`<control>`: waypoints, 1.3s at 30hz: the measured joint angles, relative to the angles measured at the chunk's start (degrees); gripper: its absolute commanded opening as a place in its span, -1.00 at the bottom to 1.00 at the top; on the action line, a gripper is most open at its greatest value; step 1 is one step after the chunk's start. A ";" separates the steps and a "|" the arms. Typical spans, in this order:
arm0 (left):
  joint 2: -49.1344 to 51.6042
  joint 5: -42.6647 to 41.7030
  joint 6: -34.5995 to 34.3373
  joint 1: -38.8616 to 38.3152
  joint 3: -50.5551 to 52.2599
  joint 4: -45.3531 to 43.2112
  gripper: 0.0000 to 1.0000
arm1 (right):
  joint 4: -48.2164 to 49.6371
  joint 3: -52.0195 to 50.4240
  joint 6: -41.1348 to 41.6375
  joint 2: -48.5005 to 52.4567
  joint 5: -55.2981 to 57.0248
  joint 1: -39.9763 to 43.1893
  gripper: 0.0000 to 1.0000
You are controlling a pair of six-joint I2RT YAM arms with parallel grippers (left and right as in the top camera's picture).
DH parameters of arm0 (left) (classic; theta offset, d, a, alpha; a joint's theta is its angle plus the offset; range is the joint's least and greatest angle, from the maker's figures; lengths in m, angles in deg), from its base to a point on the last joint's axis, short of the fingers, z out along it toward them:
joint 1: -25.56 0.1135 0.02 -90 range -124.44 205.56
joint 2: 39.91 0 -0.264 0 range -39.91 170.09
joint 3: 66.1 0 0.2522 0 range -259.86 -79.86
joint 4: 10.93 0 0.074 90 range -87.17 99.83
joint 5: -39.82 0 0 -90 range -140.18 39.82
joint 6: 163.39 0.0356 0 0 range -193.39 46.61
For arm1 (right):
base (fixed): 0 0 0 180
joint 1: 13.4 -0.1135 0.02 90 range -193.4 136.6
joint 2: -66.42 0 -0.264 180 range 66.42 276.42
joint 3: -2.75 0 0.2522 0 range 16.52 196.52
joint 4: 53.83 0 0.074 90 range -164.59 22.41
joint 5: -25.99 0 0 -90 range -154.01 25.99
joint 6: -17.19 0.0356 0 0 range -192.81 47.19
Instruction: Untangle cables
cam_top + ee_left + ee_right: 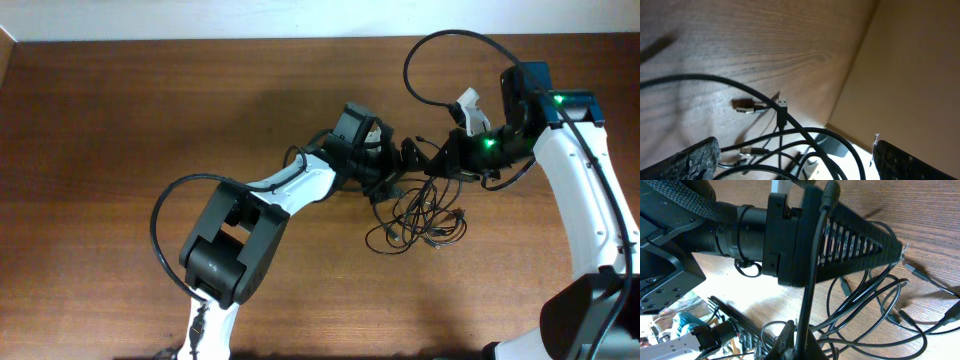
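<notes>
Cables [415, 220] sprawl overhead; wrist cam shows right hand [799, 339] prob. pinching one.

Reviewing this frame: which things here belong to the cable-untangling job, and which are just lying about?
Part of the job:
- tangle of thin black plug-ended cables
- left gripper, open over the tangle
- right gripper, shut on one strand

Just there:
- brown wooden table
- thick black cable loops running along the arms
</notes>
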 measured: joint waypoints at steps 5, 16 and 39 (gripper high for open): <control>0.13 0.42 -7.48 -2.82 -0.26 8.13 0.49 | -0.22 -0.04 0.02 0.00 0.00 0.00 -0.92; 2.27 4.72 1.05 -4.81 -0.26 5.22 -1.00 | -1.11 -0.04 -0.15 0.00 0.02 0.55 -0.92; -24.90 -5.07 45.97 34.21 -0.26 42.58 -1.00 | -4.46 -0.15 15.06 0.00 17.73 10.78 -0.92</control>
